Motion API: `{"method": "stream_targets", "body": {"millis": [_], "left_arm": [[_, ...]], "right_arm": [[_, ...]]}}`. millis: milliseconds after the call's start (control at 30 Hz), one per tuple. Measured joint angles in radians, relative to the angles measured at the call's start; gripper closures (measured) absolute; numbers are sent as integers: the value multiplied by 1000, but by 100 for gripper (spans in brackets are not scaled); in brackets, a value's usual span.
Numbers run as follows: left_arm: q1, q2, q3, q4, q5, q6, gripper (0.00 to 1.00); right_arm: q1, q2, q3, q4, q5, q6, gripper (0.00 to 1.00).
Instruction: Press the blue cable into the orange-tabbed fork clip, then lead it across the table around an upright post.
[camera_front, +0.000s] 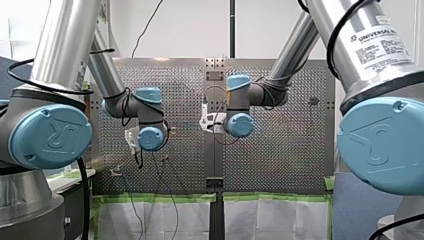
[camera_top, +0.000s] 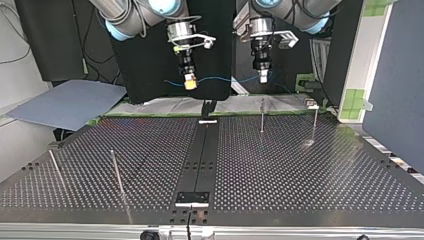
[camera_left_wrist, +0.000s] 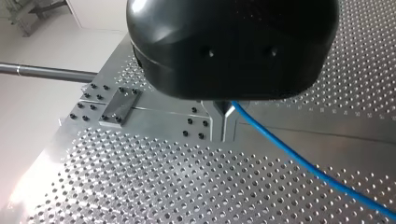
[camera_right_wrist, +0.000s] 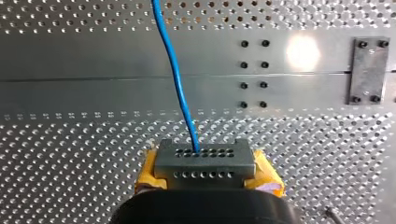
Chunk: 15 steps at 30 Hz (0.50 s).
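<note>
Thin blue cable (camera_right_wrist: 176, 79), pinched by left gripper (camera_top: 263, 77) and right gripper (camera_top: 189, 83).

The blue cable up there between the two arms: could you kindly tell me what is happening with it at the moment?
Both arms hold the blue cable in the air, strung between my right hand, which has yellow pads, and my left hand. Each hand is shut on it, above the perforated table. The stretch between them touches none of the upright posts, so the routing has not yet begun.
</note>
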<state>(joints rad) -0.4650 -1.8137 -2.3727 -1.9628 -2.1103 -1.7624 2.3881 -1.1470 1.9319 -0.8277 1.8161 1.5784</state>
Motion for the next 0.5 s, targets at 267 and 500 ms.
{"method": "stream_targets", "body": {"millis": [267,500], "left_arm": [[29,-71,0,71,-1,20,100],[57,-138,0,99,1,51,100]], "right_arm": [[4,69,1,-69,-28,3,100],[-1,139,-1,-140,-33,11,100]]}}
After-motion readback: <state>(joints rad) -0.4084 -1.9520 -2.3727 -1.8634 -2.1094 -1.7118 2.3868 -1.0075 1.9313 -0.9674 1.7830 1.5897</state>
